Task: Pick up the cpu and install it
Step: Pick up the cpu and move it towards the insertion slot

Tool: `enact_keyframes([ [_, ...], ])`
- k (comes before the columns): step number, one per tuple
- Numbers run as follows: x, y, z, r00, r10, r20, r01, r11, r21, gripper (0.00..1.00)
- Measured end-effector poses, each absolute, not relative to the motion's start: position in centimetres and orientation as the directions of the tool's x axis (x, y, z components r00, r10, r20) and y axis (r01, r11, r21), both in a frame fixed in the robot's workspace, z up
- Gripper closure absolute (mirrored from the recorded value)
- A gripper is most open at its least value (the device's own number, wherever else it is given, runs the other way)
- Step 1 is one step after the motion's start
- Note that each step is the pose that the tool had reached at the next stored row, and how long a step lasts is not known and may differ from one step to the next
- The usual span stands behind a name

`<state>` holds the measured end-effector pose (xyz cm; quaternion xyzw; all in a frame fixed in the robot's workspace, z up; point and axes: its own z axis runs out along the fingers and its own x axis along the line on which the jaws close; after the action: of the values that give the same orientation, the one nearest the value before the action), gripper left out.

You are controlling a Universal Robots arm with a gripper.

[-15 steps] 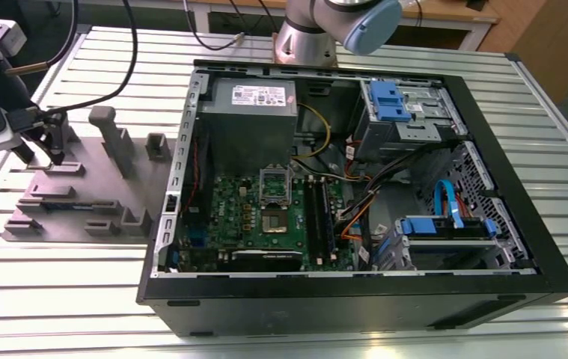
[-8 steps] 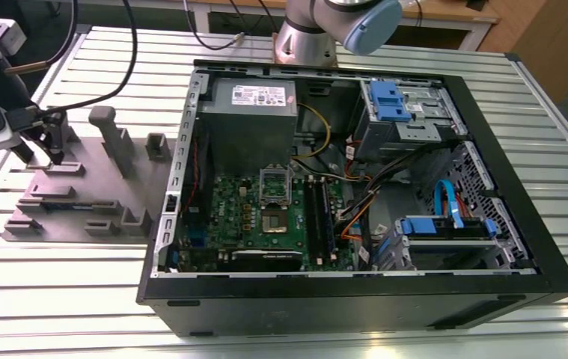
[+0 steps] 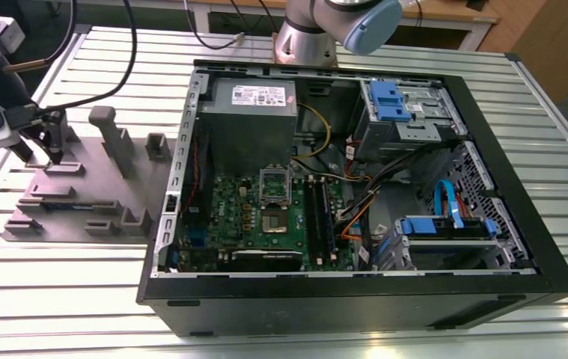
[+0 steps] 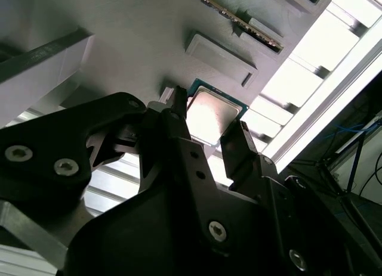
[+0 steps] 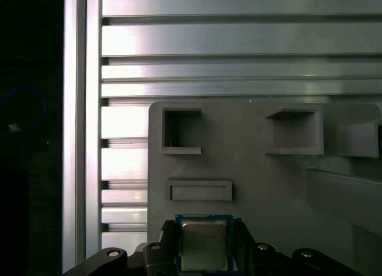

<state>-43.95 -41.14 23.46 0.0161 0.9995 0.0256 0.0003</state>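
Gripper at the cpu, on the parts tray: I see my gripper at the exterior view's left, low over a grey tray of moulded pockets. The tray lies on the slatted metal table, just beside the open computer case. In both wrist views the cpu lies level with the tray, metal top up, near one edge of it. The two dark fingers stand narrow, one against each of two opposite sides, holding the cpu between them. I cannot tell whether it rests on the tray or hangs just clear of it. Inside the case the green board with its socket lies flat, well apart from the cpu
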Motion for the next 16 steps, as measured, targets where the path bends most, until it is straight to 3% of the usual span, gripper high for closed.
enact_keyframes([
  [16,-43.95,-41.14,23.88,-0.999,0.032,0.0,0.032,0.998,0.051,0.53],
])
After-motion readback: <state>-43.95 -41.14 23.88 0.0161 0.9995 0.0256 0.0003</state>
